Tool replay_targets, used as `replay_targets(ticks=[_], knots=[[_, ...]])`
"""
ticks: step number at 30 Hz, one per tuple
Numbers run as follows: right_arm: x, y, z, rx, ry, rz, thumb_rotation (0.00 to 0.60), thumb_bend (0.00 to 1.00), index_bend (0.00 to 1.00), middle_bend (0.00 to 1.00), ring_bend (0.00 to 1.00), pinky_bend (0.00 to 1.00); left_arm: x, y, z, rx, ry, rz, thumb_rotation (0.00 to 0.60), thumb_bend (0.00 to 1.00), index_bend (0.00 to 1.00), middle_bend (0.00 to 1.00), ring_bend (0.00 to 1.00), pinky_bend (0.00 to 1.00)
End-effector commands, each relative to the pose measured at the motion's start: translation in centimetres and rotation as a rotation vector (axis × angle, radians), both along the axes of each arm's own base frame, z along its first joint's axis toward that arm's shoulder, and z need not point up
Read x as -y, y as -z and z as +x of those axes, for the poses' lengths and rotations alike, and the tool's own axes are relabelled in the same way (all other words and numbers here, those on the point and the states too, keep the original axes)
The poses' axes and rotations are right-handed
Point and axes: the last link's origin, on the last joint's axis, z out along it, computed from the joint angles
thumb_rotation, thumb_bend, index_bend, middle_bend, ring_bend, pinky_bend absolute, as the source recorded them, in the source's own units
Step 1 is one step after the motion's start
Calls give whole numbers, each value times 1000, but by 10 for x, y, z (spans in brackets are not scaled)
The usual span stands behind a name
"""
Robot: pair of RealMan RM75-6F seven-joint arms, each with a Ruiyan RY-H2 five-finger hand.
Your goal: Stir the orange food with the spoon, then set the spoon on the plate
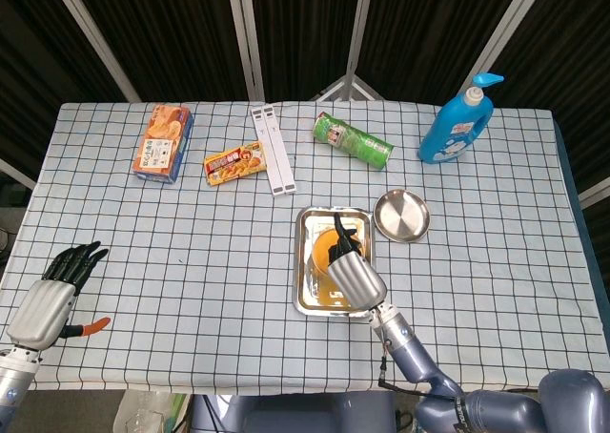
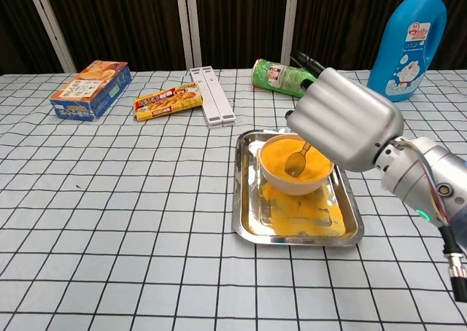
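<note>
Right hand (image 2: 343, 119): grasps the spoon (image 2: 295, 162), its tip dipped in the orange food (image 2: 281, 156).
Bowl (image 2: 292, 181): sits in the steel tray (image 2: 248, 229).
Plate (image 1: 400, 215): just right of the tray.
Left hand (image 1: 48, 299): near left edge, fingers released, holding nothing.

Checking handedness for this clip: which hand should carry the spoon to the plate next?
The right hand: it already holds the spoon in the orange food, and the plate lies beside the tray. The left hand sits far away.
</note>
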Motion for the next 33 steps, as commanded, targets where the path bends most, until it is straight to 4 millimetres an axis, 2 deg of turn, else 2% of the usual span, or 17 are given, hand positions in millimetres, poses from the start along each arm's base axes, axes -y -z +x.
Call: replay_targets(ticks=[1,20,27,33], knots=[[0,1,-5,-17,1,0,600,532,608,556,381,0,0,0,0,0,0,0,600,0,0,0,0,0],[14,-10,-23,-35,40,-58,600,531,608,556,381,0,0,0,0,1,-1,0,600,0,0,0,0,0],[6,-13,-10,20,19,-40,600,531,608,556,380,0,0,0,0,-1,1,-1,600,0,0,0,0,0],[2,-8,-4,26,14,-20,600,531,608,556,381,0,0,0,1,-1,2,3,600,0,0,0,0,0]])
